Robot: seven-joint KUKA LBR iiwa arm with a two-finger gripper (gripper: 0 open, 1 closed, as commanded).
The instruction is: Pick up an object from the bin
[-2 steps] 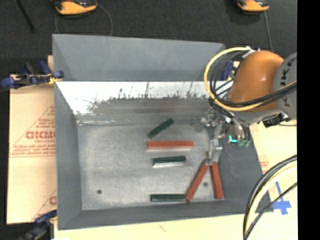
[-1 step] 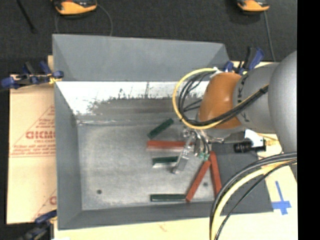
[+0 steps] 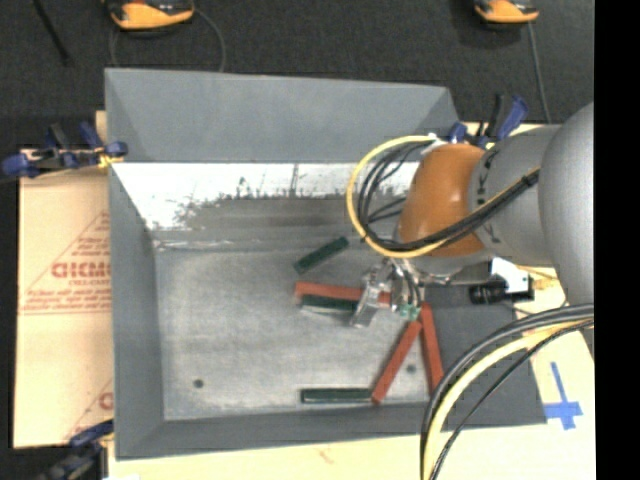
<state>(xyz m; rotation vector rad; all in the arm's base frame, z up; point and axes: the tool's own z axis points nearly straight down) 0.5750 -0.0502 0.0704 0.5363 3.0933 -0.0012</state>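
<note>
Looking down into a grey metal bin (image 3: 130, 308), with 12 o'clock at its far wall. The left half of the floor holds only a small dark speck (image 3: 197, 383) toward 8 o'clock.

Thin sticks lie near the middle. An upper green stick (image 3: 320, 253) sits toward 12 o'clock, tilted so its ends point to 8 and 2. Just below it a red stick (image 3: 322, 291) lies almost level, its long axis running 9 to 3. A darker stick (image 3: 322, 309) lies close along its near side; whether the two touch cannot be told. Toward 6 o'clock a lower green stick (image 3: 335, 396) lies level by the near wall.

The gripper (image 3: 368, 306) is low over the floor at the right end of the red stick, so that stick stretches away from it toward 9 o'clock. Whether the gripper is spread, pressed together or pinching anything cannot be told. A grasp here would likely take the stick by its end, not its middle.

From the gripper toward 5 o'clock, a pair of red sticks (image 3: 398, 363) splays like an upside-down V, tops just beside the gripper.

The arm enters from 3 o'clock. Its wrist, under an orange cover (image 3: 440, 203) looped with cables (image 3: 355, 198), points steeply down.
</note>
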